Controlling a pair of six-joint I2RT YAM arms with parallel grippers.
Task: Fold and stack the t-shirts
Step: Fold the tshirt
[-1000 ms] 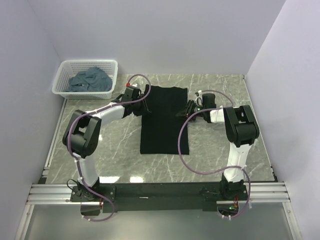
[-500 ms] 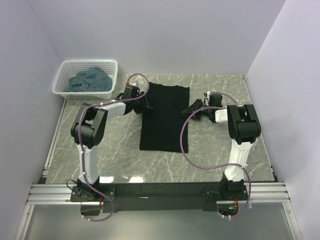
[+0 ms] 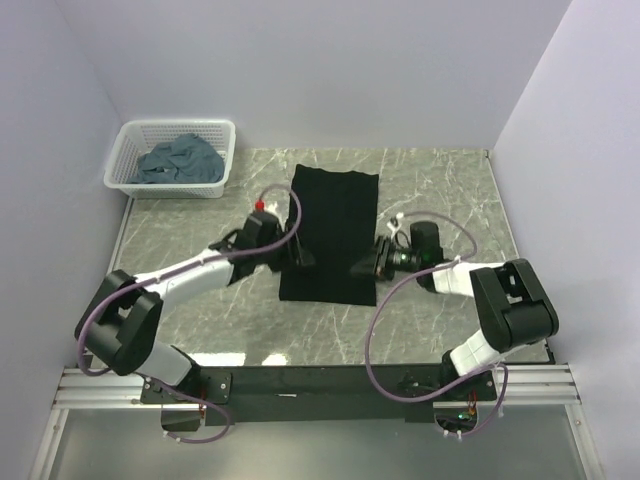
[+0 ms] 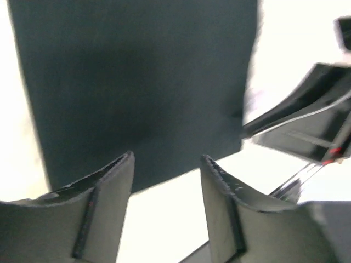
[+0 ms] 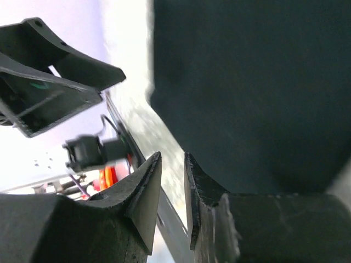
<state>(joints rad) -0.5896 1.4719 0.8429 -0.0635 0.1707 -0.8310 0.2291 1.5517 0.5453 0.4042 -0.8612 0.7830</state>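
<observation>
Cutting off the black shirt (image 4: 137, 82) at the frame edges in both wrist views, smearing its borders with blur. Washing out the worktop (image 4: 164, 213) to blank white. Hiding part of the blue-grey shirts (image 3: 180, 160) behind the basket (image 3: 170, 187) wall.

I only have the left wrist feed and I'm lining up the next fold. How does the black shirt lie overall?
Observer: From the top view, the black t-shirt is one flat, long rectangle running from mid-table toward the far wall.
Operator: Have the right jaws gripped their edge?
Observer: It seems not. The right wrist view shows the right jaws a narrow gap apart, with pale table rather than cloth between them.
Operator: Are there more shirts waiting?
Observer: Yes, blue-grey shirts are bunched in a white basket at the far left corner.
</observation>
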